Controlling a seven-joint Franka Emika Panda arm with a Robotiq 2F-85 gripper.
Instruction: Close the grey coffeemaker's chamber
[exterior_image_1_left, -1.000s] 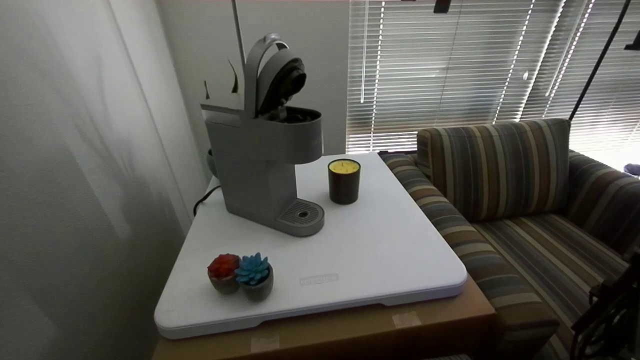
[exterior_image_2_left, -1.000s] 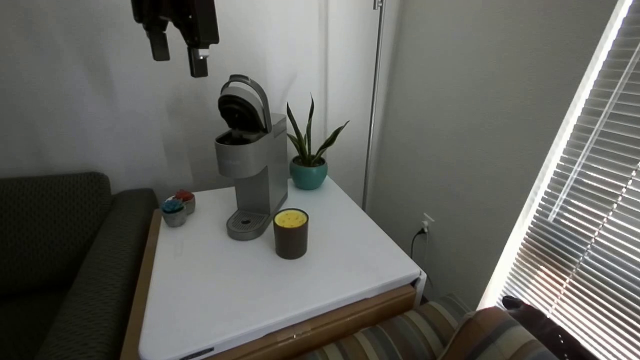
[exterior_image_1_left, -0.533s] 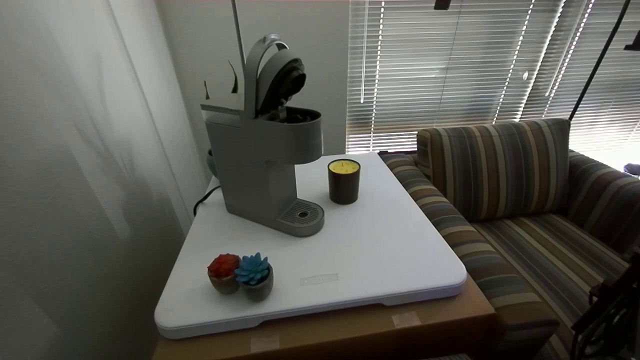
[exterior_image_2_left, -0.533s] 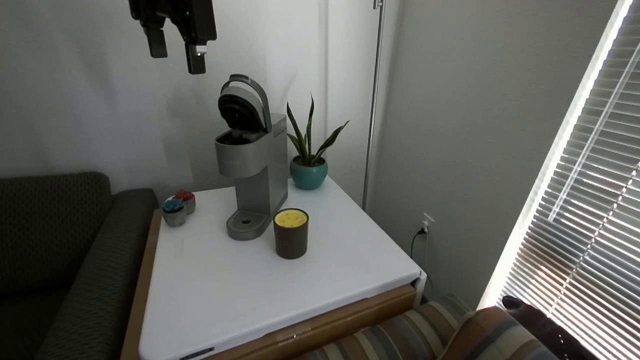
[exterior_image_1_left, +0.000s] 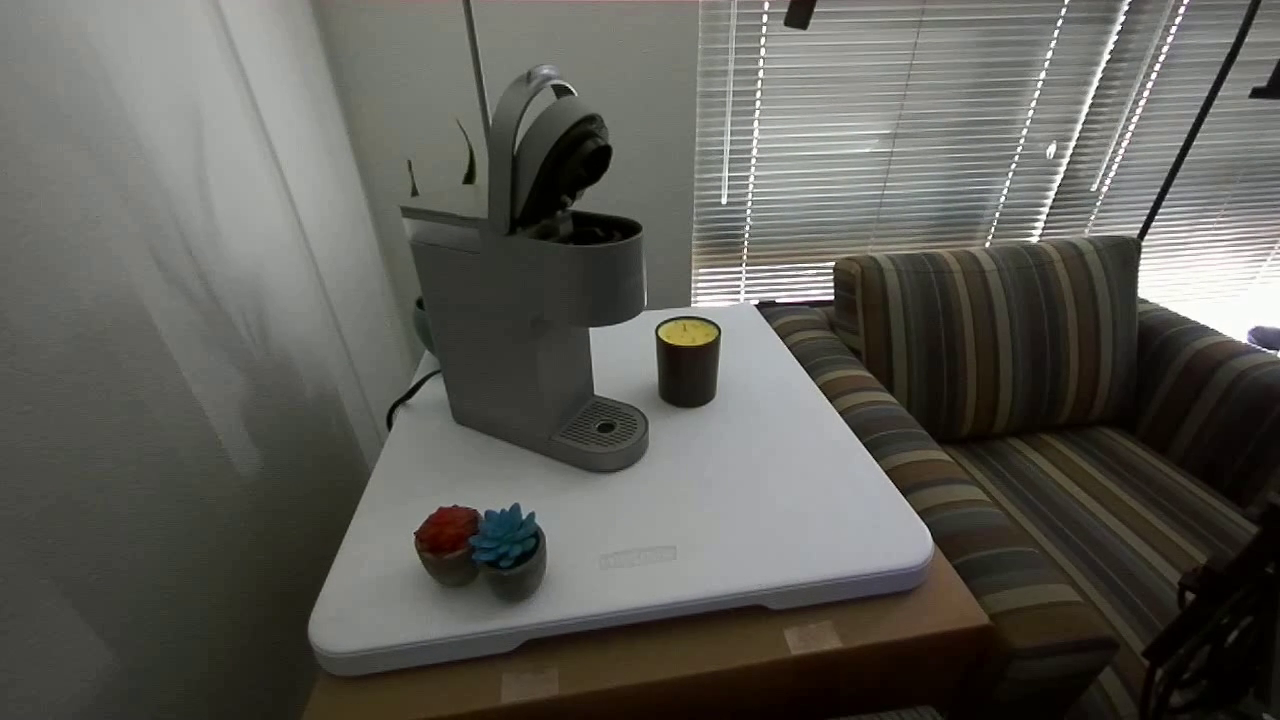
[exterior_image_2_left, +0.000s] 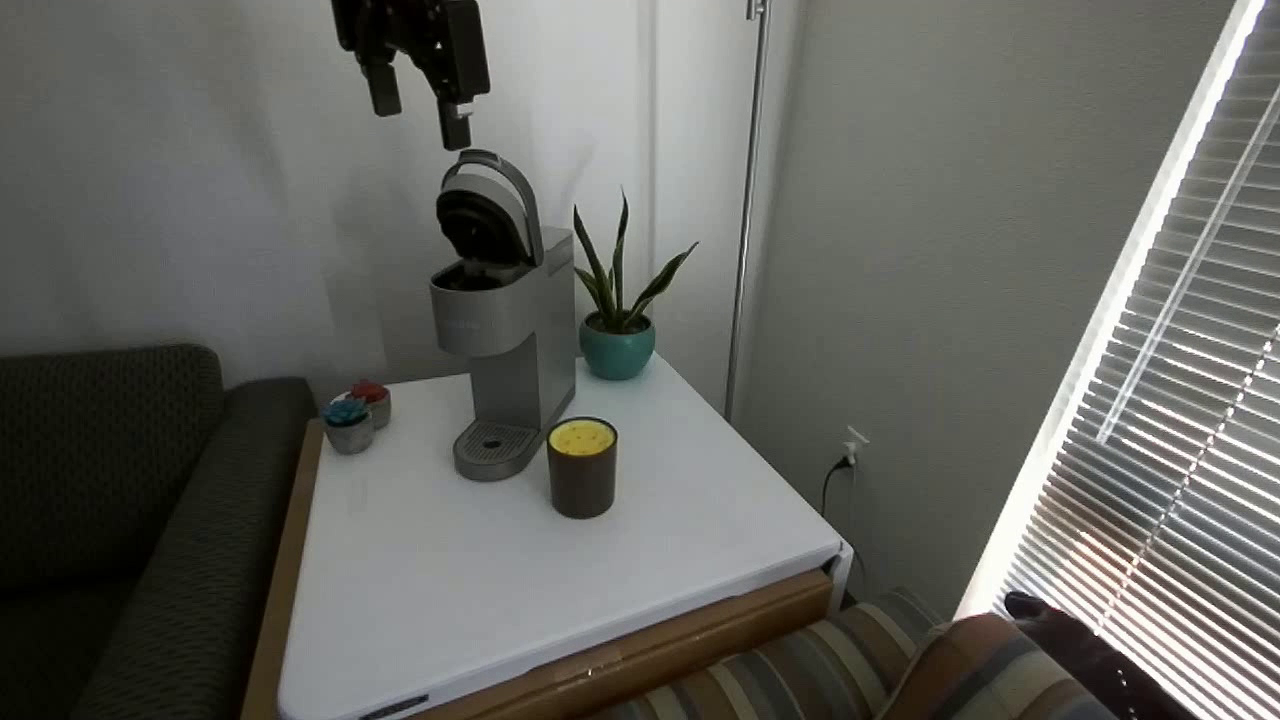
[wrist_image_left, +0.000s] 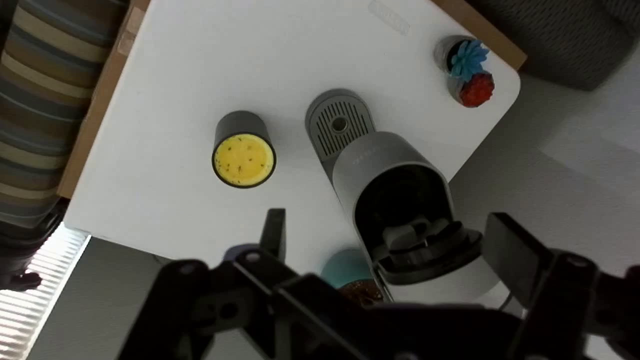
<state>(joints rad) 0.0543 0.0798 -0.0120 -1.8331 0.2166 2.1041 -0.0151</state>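
Note:
The grey coffeemaker (exterior_image_1_left: 500, 330) stands upright on the white table; it also shows in an exterior view (exterior_image_2_left: 490, 322) and in the wrist view (wrist_image_left: 372, 152). Its chamber lid (exterior_image_1_left: 548, 150) is tilted up and back, with the handle arch above it and the dark cavity uncovered. The raised lid also shows in an exterior view (exterior_image_2_left: 485, 220) and in the wrist view (wrist_image_left: 430, 255). My gripper (exterior_image_2_left: 420, 118) is open and empty, above the lid and apart from it as far as I can tell. In the wrist view its fingers (wrist_image_left: 387, 220) spread wide around the lid's outline.
A dark cup with a yellow top (exterior_image_1_left: 688, 370) stands beside the drip base. Two small potted succulents (exterior_image_1_left: 480, 555) sit near the table edge (exterior_image_1_left: 620, 640). A plant in a teal pot (exterior_image_2_left: 617, 345) stands behind the machine. A striped armchair (exterior_image_1_left: 1000, 350) adjoins the table.
My gripper has moved sideways toward the coffeemaker, to the right in the view that shows both fingers. It stays open. The coffeemaker and its raised lid have not moved.

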